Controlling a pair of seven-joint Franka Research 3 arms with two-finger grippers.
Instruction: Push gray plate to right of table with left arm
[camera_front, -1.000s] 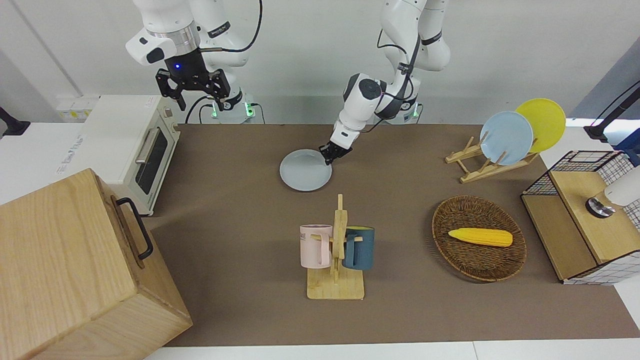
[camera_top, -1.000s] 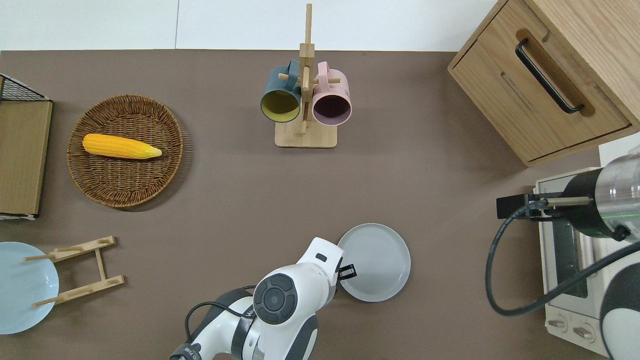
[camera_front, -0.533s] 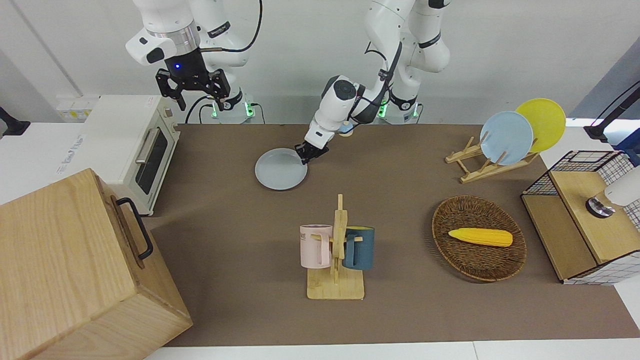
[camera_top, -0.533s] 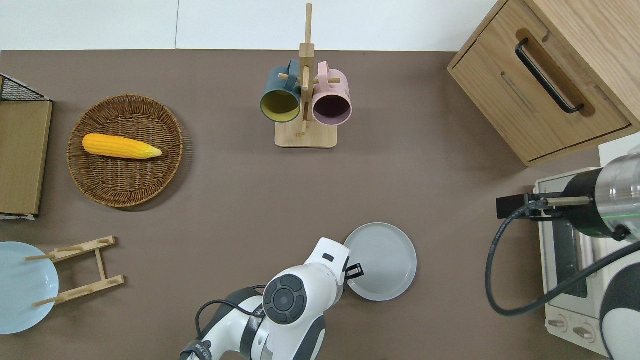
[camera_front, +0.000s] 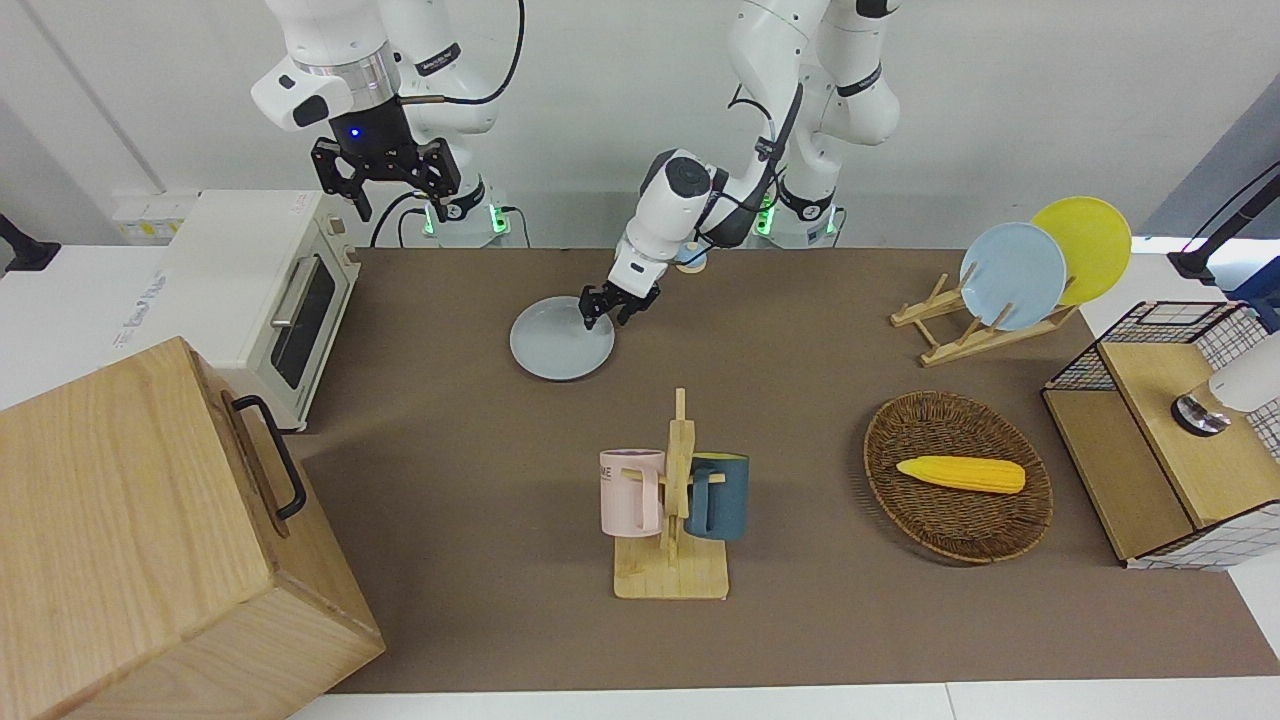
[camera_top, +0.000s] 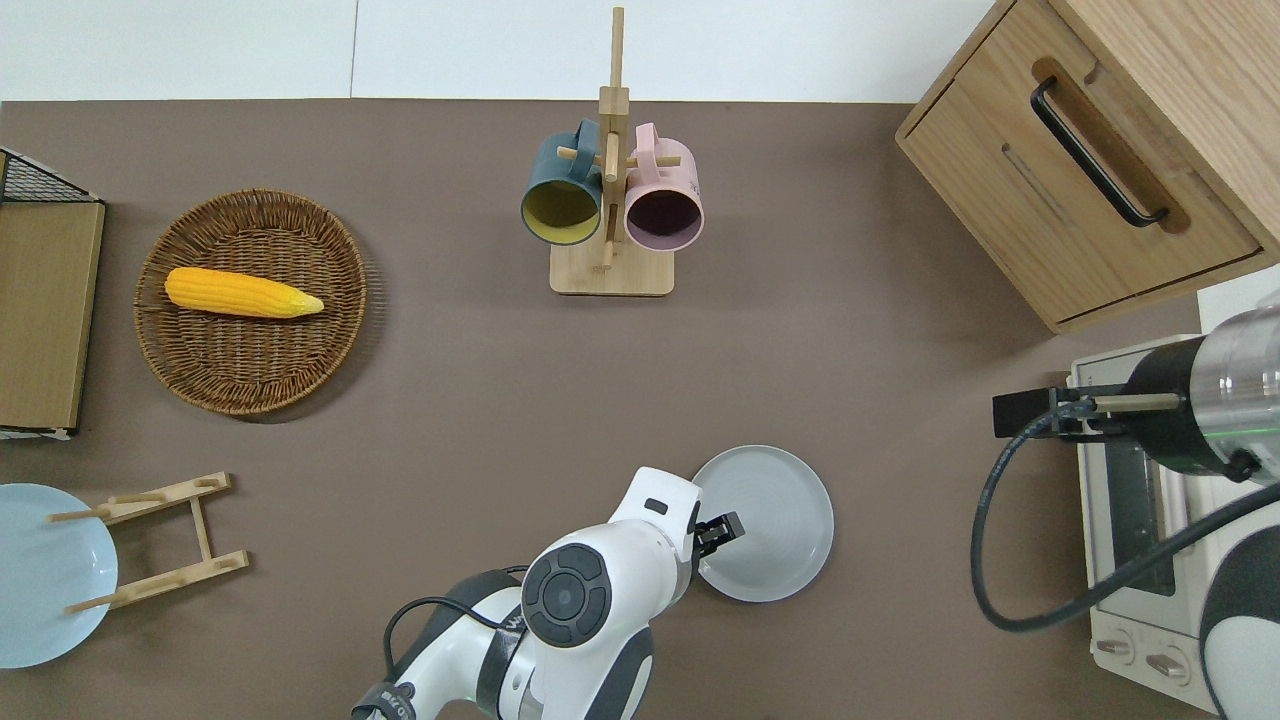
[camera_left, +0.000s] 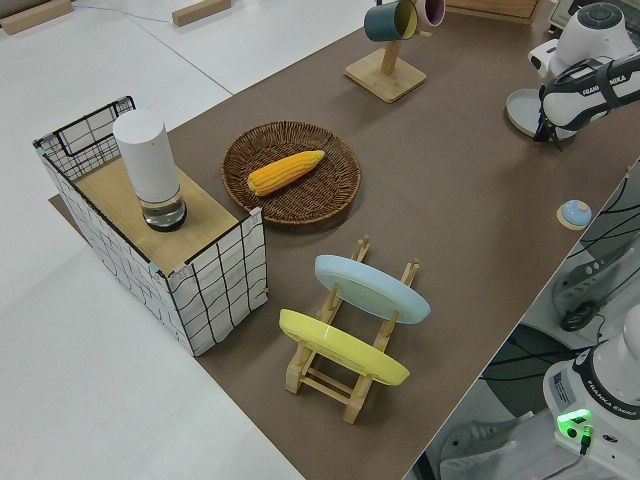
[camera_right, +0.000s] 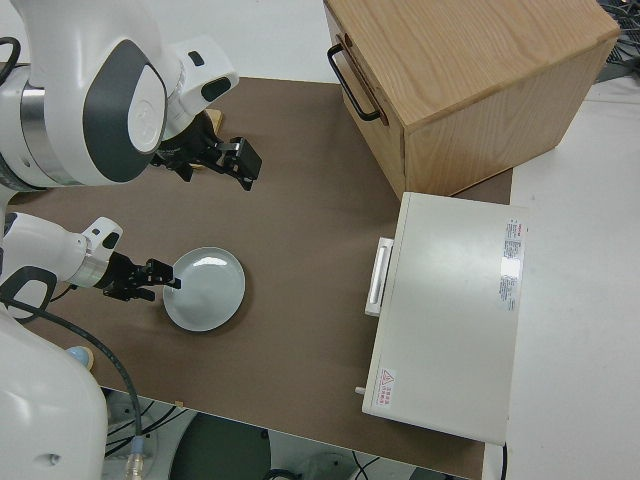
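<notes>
The gray plate (camera_top: 765, 523) lies flat on the table (camera_top: 480, 380), nearer to the robots than the mug rack (camera_top: 610, 200) and toward the right arm's end, between the rack and the toaster oven (camera_top: 1130, 500). The left arm (camera_top: 575, 600) reaches low across the table, and the left gripper (camera_top: 722, 529) sits over the plate's edge on the side toward the left arm's end. Its fingers (camera_front: 588, 309) are spread apart with nothing between them; whether the tips touch the plate cannot be determined. The right arm (camera_front: 340, 70) is parked, and its gripper (camera_front: 385, 195) has its fingers spread. Toward the left arm's end, a wicker basket (camera_top: 250, 300) holds a corn cob (camera_top: 243, 293), and a dish rack (camera_front: 975, 320) carries a sky-blue plate (camera_front: 1012, 275) and a yellow plate (camera_front: 1085, 245) standing on edge
</notes>
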